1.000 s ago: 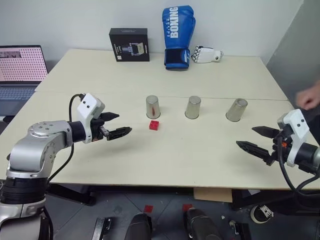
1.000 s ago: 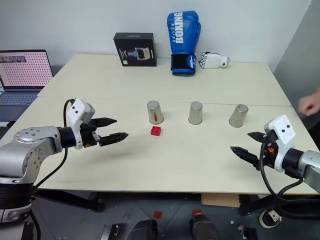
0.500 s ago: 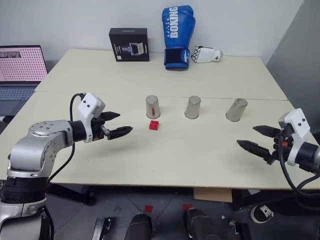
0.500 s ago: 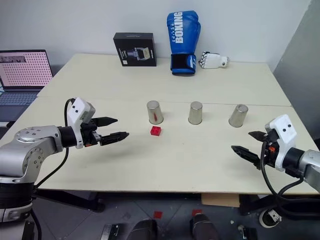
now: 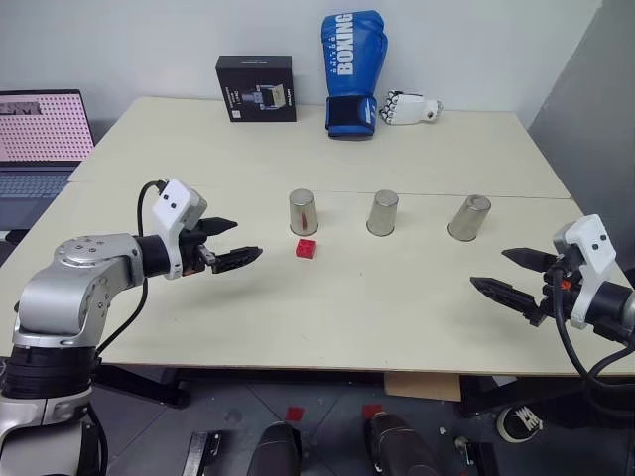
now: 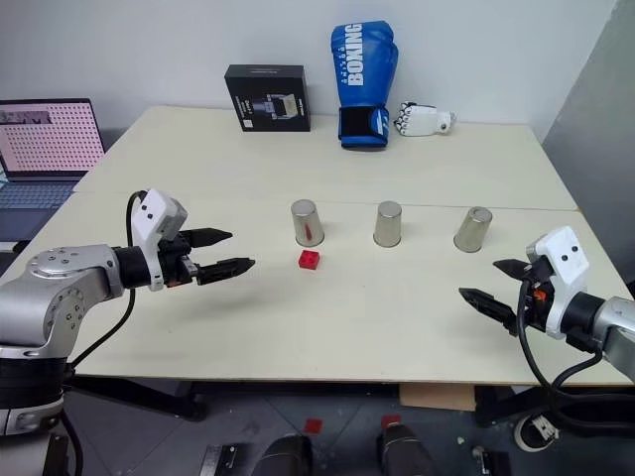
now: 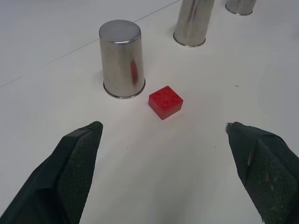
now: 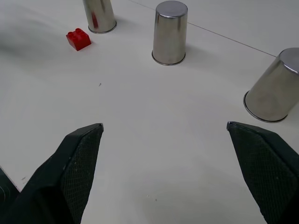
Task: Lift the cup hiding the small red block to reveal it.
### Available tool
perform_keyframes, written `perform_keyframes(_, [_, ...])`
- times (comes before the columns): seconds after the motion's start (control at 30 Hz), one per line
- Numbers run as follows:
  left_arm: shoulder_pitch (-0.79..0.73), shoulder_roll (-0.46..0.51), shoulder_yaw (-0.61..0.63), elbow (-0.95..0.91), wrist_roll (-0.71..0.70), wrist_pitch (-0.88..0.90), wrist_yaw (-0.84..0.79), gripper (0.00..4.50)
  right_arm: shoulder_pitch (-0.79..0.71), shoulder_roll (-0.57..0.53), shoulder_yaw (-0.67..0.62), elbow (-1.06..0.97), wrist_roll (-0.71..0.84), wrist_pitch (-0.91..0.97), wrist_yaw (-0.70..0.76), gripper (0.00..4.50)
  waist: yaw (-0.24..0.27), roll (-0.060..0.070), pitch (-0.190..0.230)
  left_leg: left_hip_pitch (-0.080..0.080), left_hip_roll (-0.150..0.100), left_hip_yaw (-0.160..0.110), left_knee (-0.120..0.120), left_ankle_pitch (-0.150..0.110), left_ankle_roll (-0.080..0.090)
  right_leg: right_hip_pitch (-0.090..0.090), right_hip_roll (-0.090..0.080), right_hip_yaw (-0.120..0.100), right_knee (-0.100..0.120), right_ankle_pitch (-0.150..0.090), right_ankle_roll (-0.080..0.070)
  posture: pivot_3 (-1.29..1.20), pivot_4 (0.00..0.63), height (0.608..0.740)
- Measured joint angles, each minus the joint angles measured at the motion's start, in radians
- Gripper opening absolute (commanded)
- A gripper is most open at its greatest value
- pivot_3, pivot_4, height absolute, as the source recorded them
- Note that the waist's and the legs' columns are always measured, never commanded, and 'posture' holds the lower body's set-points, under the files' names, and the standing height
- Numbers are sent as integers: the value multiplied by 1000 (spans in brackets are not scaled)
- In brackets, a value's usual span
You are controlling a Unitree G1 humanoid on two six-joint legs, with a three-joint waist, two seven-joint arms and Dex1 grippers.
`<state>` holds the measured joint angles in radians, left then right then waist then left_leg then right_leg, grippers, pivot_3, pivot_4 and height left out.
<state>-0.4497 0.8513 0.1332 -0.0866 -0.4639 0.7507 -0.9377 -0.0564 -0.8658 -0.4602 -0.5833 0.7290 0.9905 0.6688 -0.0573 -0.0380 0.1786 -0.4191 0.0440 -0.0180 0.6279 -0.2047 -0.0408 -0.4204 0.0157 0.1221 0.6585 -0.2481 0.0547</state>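
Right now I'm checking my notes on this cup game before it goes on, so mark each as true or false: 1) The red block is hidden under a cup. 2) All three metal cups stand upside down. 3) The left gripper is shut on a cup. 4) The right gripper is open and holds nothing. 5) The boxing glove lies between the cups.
1) False. The small red block lies bare on the table, just in front of the left cup.
2) True. The middle cup and the right cup are upside down too.
3) False. The left gripper is open and empty.
4) True. The right gripper is open and empty.
5) False. The blue boxing glove stands at the far edge.
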Motion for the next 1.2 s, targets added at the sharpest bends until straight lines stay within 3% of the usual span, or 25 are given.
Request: perform_keyframes(1.2, [0,0,-13,13,5,-36,-15,4482,0,0,0,0,-1,-1,-1,4500,0,0,0,0,0,0,0,0,0,0,0,0,1,0,0,0,150,740])
